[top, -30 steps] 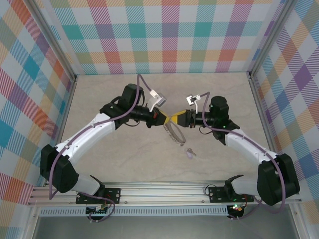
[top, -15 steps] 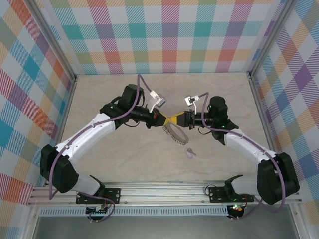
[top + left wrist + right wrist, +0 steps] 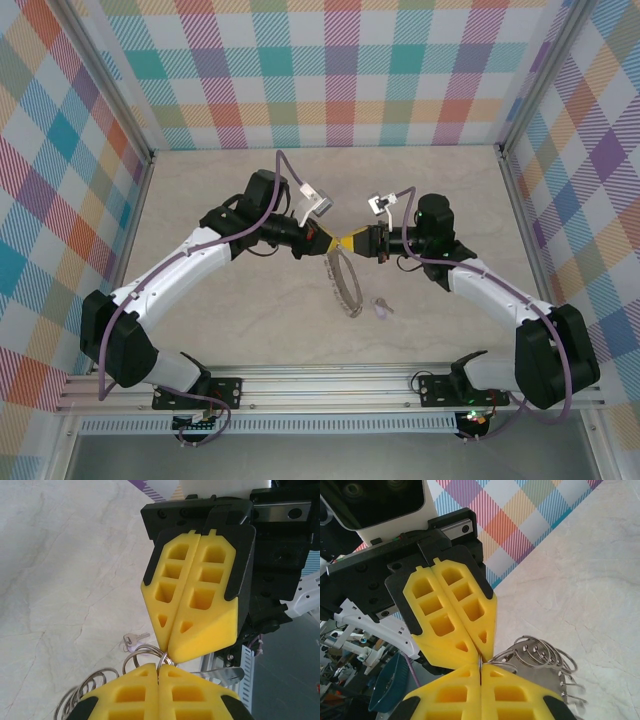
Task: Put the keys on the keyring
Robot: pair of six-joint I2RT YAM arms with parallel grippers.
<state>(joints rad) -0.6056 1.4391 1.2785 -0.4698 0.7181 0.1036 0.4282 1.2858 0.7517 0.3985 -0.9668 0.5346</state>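
The left gripper [image 3: 159,670] sits at the bottom edge with its yellow pads pressed together. The right gripper [image 3: 168,651] faces it tip to tip, also closed, and the thin wire of the keyring [image 3: 141,654] is pinched where the two meet. The ring's small loops trail off to the lower left, and the lilac-headed key [image 3: 132,640] lies just beyond them on the pale marbled surface [image 3: 60,580].

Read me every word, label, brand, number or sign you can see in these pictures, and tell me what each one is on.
None: no lettering, number or sign can be read on the left gripper, the right gripper, the keyring, the key, the table, the plaid walls or the white camera housing.
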